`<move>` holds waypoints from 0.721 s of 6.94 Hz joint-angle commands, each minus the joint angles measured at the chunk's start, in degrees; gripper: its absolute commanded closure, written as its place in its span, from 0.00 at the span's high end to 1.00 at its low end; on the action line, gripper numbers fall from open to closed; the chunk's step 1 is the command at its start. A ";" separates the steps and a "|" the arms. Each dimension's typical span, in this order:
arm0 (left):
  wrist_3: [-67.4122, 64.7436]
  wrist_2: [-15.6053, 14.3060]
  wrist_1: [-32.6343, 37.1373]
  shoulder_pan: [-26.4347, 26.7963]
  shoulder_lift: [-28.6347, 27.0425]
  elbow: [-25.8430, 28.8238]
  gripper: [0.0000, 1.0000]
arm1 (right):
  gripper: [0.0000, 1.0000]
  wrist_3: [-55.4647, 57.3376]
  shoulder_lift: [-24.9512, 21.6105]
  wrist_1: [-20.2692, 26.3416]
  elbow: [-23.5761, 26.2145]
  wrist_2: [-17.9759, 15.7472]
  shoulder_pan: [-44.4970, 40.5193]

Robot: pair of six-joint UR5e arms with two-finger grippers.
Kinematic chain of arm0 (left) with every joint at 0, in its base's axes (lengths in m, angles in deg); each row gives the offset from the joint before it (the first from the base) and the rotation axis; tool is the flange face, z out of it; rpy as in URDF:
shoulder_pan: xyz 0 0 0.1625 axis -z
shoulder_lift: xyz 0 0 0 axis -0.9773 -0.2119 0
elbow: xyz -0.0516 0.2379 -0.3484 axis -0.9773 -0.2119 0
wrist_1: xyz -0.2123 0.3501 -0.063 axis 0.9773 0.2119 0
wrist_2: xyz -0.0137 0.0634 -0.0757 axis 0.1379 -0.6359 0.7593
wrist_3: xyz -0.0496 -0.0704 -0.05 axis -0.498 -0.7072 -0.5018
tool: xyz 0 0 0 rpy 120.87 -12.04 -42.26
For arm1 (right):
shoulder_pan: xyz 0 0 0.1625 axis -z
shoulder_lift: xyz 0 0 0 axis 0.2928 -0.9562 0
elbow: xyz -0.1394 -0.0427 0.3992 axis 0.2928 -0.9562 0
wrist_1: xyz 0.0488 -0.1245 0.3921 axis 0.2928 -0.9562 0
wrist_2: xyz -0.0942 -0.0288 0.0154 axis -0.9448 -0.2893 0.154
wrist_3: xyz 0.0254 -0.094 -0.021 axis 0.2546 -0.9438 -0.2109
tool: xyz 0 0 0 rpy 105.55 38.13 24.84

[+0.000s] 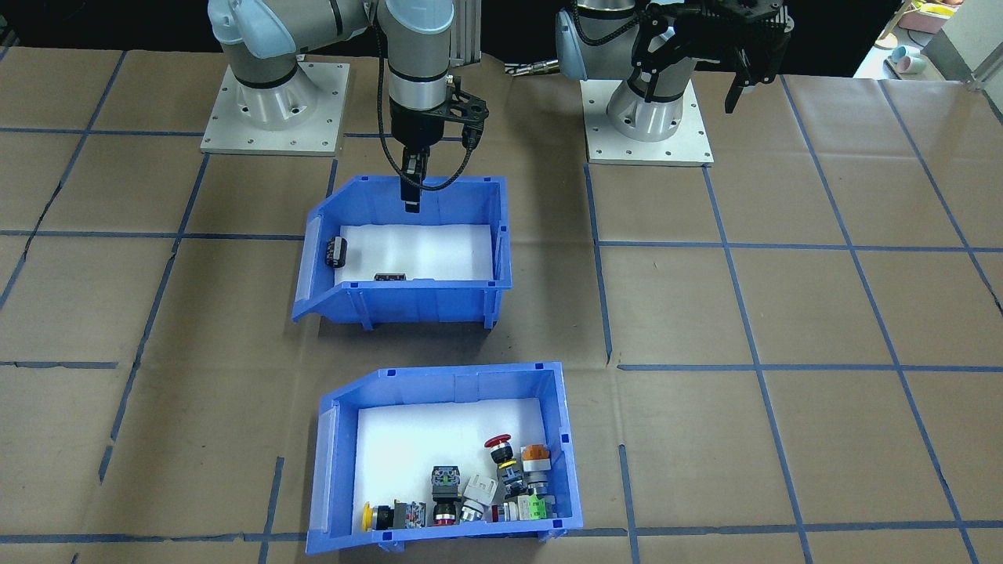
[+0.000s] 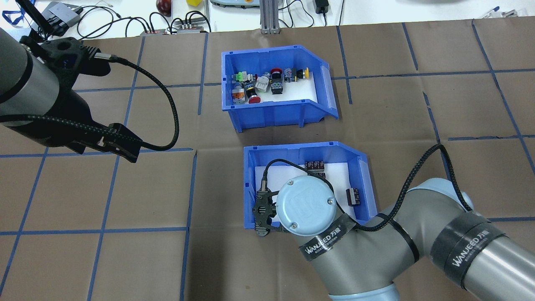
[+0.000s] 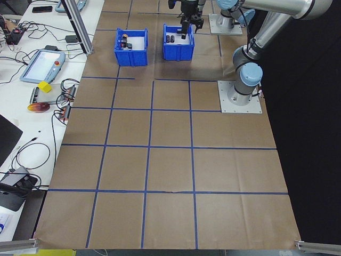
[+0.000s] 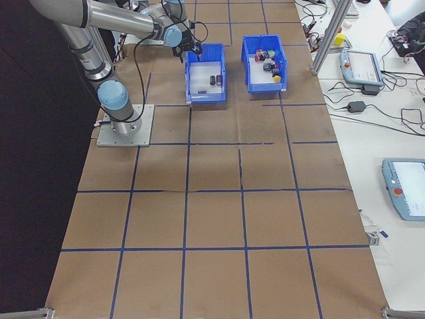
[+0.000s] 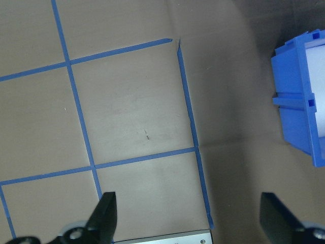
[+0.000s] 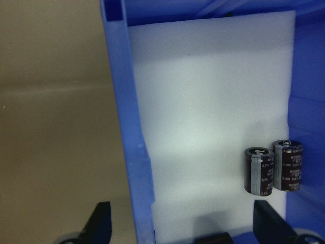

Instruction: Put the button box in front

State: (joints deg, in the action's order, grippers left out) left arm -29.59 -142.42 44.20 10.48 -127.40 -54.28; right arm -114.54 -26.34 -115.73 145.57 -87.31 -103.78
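Our right jaws straddle, spread wide, the near wall of the capacitor bin; left jaws hang wide, idle. The button box sits beyond it. We risk dragging the wrong bin.

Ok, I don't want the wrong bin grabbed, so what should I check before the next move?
1. Right tool open: ok.
2. Right tool at the button box: not ok; it straddles a wall of the bin of dark cylinders.
3. Button box upright, buttons inside: ok.
4. Left tool open, clear of both bins: ok.
5. Which spot counts as "in front": cannot tell.
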 commanded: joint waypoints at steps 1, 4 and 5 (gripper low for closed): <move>-0.75 0.46 -1.66 0.00 -1.04 -0.35 1.00 | 1.00 -0.37 -3.02 12.30 -7.09 -0.21 3.88; -1.90 0.29 -2.11 0.00 -1.05 -1.50 1.00 | 1.00 0.41 -3.20 17.89 -12.66 0.49 22.03; -1.90 0.20 -2.19 0.00 -1.14 -2.19 1.00 | 1.00 0.59 -3.38 17.89 -12.93 0.75 27.32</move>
State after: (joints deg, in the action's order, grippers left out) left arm -31.41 -142.15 42.10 10.48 -128.45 -55.84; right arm -114.31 -29.55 -98.26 133.48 -86.92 -83.71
